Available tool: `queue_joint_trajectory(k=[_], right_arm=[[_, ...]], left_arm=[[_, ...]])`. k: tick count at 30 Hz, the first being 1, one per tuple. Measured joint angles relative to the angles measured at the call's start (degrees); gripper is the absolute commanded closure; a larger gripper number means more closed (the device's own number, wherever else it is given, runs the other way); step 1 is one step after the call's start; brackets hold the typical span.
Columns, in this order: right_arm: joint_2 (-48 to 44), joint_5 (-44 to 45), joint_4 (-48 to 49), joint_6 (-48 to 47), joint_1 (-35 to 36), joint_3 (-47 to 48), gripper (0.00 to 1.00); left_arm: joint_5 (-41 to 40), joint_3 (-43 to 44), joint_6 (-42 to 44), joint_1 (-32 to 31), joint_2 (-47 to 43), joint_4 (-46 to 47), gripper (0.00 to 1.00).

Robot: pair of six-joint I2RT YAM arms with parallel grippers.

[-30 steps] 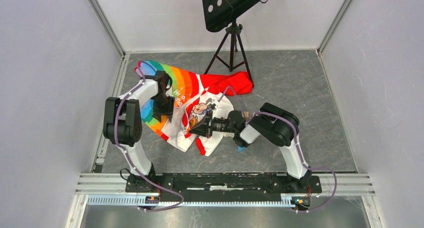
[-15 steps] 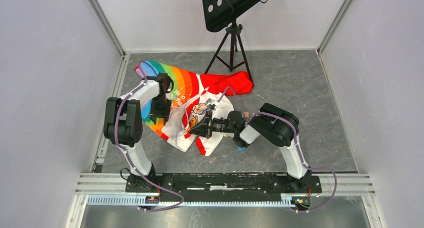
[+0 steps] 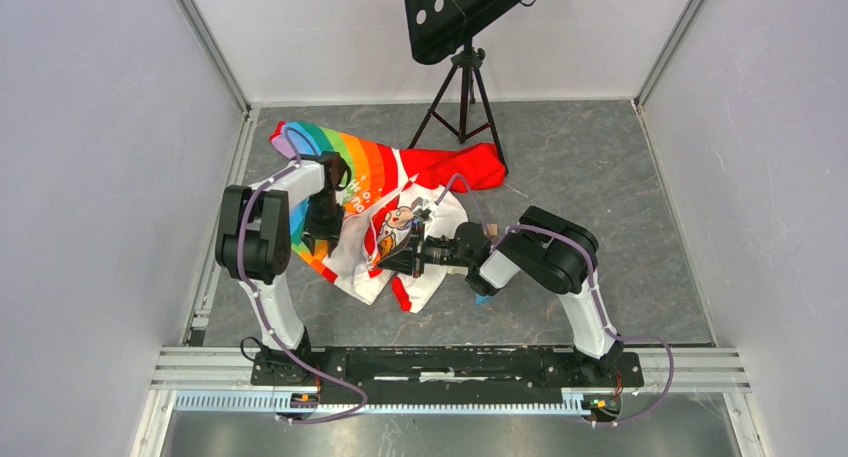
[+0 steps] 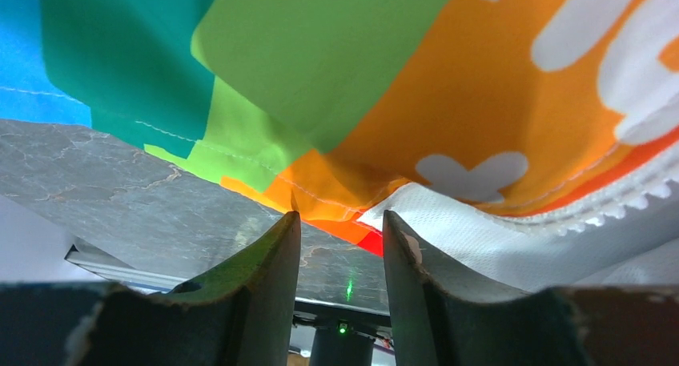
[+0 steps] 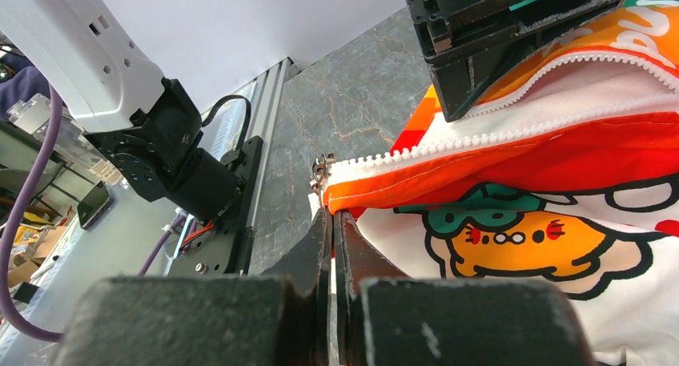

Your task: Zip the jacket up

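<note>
The jacket (image 3: 405, 182) lies crumpled on the grey floor, with its rainbow panel at the left, its red sleeve at the back and its white cartoon front in the middle. My left gripper (image 3: 318, 239) hovers over the rainbow panel's near edge. Its jaws stand open with nothing between them, and the rainbow panel (image 4: 384, 78) fills the left wrist view. My right gripper (image 3: 386, 259) is shut on the jacket's lower front edge (image 5: 352, 202), just below the white zipper teeth (image 5: 416, 151) and the metal slider (image 5: 323, 170). The left gripper (image 5: 496, 38) shows above the open zipper.
A black music stand (image 3: 460, 67) stands on its tripod behind the jacket. White walls close in the left, right and back. The metal rail (image 3: 450, 362) with both arm bases runs along the near edge.
My left gripper has moved toward the near edge of the rainbow panel, and its arm has swung with it. The right gripper has kept its hold and place.
</note>
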Motion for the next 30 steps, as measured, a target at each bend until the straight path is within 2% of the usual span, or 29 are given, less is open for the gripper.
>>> queue_joint_trajectory(k=[7, 9, 11, 16, 27, 30], right_arm=[[0.0, 0.0, 0.0, 0.0, 0.0, 0.0, 1.00], [0.0, 0.0, 0.0, 0.0, 0.0, 0.0, 1.00], [0.0, 0.0, 0.0, 0.0, 0.0, 0.0, 1.00], [0.0, 0.0, 0.0, 0.0, 0.0, 0.0, 1.00], [0.0, 0.0, 0.0, 0.0, 0.0, 0.0, 1.00], [0.0, 0.0, 0.0, -0.1, 0.0, 0.0, 1.00]], left_arm=[[-0.2, 1.0, 0.0, -0.4, 1.8, -0.3, 0.54], [-0.2, 1.3, 0.0, -0.4, 2.0, -0.2, 0.58], [-0.2, 1.6, 0.1, -0.4, 2.4, -0.2, 0.67], [-0.3, 1.7, 0.4, -0.5, 3.0, -0.3, 0.78], [-1.8, 1.7, 0.4, -0.5, 2.2, -0.2, 0.97], [-1.6, 1.7, 0.3, -0.5, 0.3, -0.2, 0.98]])
